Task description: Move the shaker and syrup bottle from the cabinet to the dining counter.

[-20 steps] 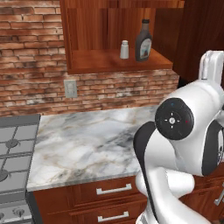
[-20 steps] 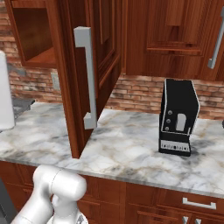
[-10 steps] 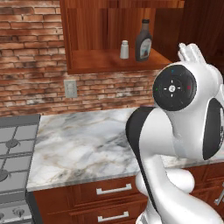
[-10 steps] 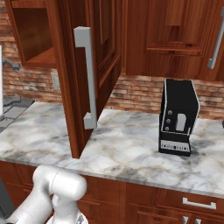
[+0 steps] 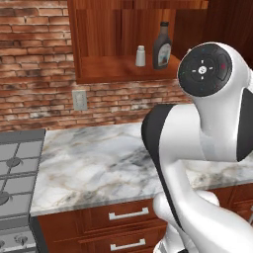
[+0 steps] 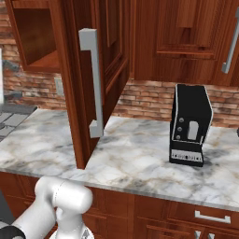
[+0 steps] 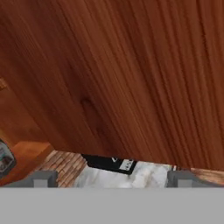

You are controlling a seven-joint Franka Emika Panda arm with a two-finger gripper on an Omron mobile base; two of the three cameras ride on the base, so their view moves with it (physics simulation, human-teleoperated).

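Note:
The cabinet (image 5: 101, 34) stands open above the countertop. On its shelf the small pale shaker (image 5: 141, 56) stands just left of the taller dark brown syrup bottle (image 5: 162, 46). In the right base view the cabinet door (image 6: 114, 60) swings out towards me, its silver bar handle (image 6: 94, 81) facing forward. My gripper (image 7: 111, 178) is open with nothing between its fingertips (image 7: 41, 178), and it looks from close up at a reddish wood panel (image 7: 131, 78). My white arm (image 5: 212, 113) rises at the right, up to shelf height. The dining counter is out of view.
A marble kitchen countertop (image 5: 99, 163) runs over wood drawers (image 5: 128, 215), with a stove (image 5: 15, 173) at its left end. A wall outlet (image 5: 79, 100) sits on the brick wall. A black coffee machine (image 6: 189, 125) stands on the countertop right of the open door.
My arm has lifted: its round dark joint has risen in the left base view, close to shelf height. Shaker, bottle and door have not moved.

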